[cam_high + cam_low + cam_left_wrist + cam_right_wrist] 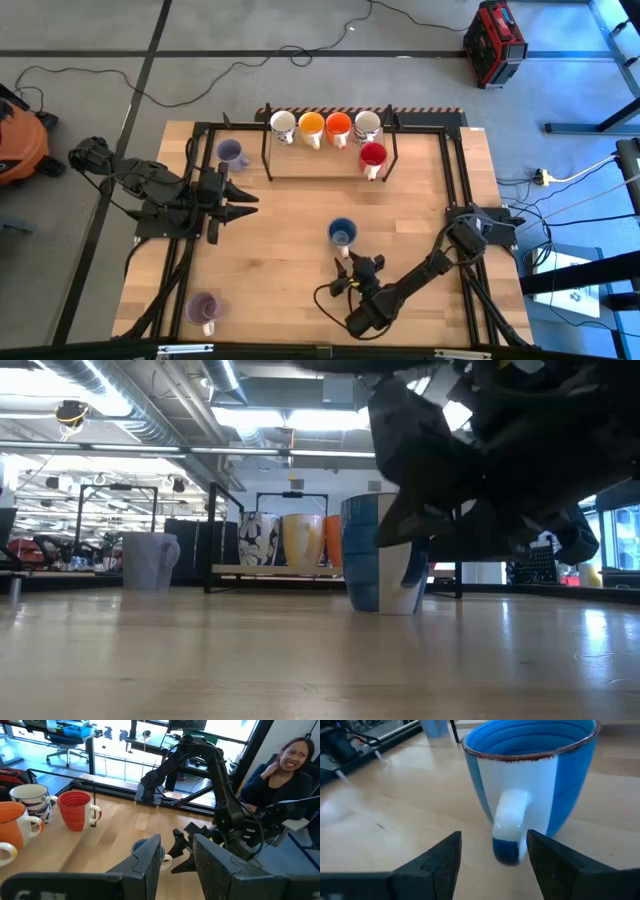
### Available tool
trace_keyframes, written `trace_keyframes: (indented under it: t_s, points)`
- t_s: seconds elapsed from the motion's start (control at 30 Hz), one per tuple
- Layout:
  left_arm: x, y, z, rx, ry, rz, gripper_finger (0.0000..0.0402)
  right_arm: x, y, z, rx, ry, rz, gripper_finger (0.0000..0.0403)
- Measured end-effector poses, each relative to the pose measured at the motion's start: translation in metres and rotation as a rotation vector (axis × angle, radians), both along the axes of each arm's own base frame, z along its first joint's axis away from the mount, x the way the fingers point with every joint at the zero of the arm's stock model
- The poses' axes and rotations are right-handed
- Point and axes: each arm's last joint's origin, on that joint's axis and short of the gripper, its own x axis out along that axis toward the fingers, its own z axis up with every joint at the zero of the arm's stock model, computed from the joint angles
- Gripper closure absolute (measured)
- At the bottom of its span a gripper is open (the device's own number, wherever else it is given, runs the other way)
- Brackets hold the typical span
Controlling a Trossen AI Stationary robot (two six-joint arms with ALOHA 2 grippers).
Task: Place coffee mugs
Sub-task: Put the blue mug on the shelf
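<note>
A blue-and-white mug (pixel 342 234) (pixel 530 780) stands upright on its base near the table's middle, its handle (pixel 510 830) turned toward the near edge. My right gripper (pixel 352 268) (pixel 494 852) is open just short of that handle, a finger to either side, touching nothing. A white mug (pixel 283 124), a yellow-orange mug (pixel 311 126), an orange-red mug (pixel 338 127), a cream mug (pixel 367 124) and a red mug (pixel 372 155) stand on the rack. Two pale purple mugs (pixel 231 153) (pixel 203 308) stand on the table. My left gripper (pixel 245 205) (pixel 177 855) waits open at the left.
The black-framed rack with a wooden base (pixel 320 165) sits at the table's far edge. A black frame (pixel 452 180) runs around the tabletop. Bare wood lies between the blue mug and the rack. A person (pixel 285 770) sits beyond the table's right side.
</note>
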Motion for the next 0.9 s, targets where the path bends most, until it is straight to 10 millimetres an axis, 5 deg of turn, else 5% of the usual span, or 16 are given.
trace_keyframes:
  t_s: [0.3,0.6,0.9]
  points:
    - [0.0,0.0,0.0,-0.008,-0.002,0.002,0.0292,0.007,-0.019,-0.001,-0.001,0.094,-0.045,0.0237]
    - [0.0,0.0,0.0,-0.006,-0.003,0.011,0.0292,0.003,-0.019,-0.001,-0.014,0.137,-0.042,0.0368]
    - [0.0,0.001,0.0,-0.001,-0.005,0.034,0.0292,0.002,-0.02,-0.001,-0.022,0.15,-0.043,0.0372]
